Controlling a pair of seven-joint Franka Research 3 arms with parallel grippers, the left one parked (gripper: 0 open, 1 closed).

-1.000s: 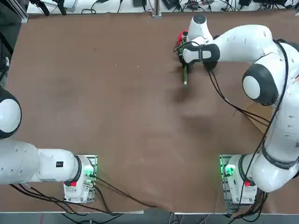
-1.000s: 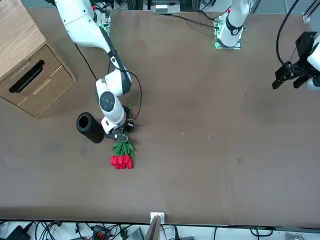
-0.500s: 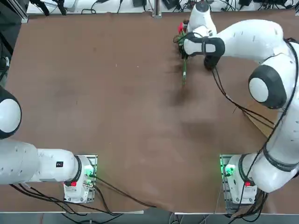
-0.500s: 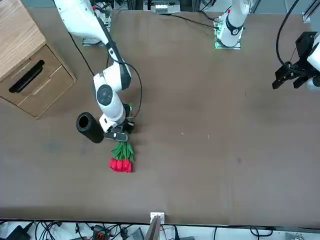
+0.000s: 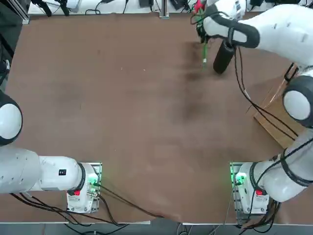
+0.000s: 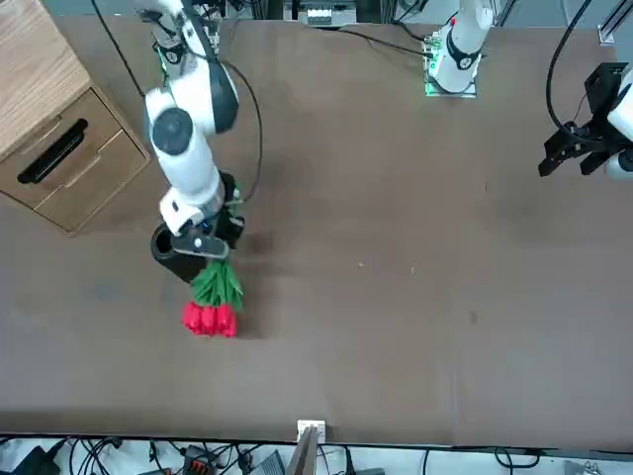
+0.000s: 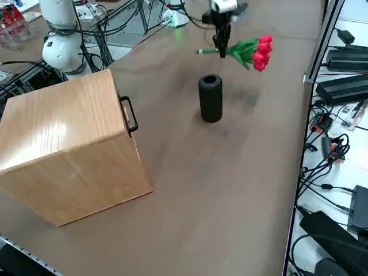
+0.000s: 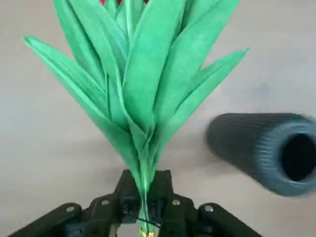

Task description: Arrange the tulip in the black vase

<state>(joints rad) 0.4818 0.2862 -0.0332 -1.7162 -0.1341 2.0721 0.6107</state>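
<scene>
Right wrist view: black fingers (image 8: 143,210) pinch the tulip's (image 8: 143,94) thin stems beside ribbed cylindrical vase (image 8: 269,150).

The hand (image 7: 221,45) has lifted the tulip (image 7: 248,50) off the table, seemingly above the black vase (image 7: 210,98).

Even, bright overhead light, soft shadows on the table (image 5: 122,107); wrist view slightly blurred.

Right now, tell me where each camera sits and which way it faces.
Top: overhead, looking down; both arm bases, right gripper holding the tulip.
Front: across the table, facing the robot; right arm, tulip, black vase.
Right side: raised, diagonal; vase, wooden cabinet.
Wrist: on the right arm; fingers shut on the stems.
All four share the tulip and vase.
</scene>
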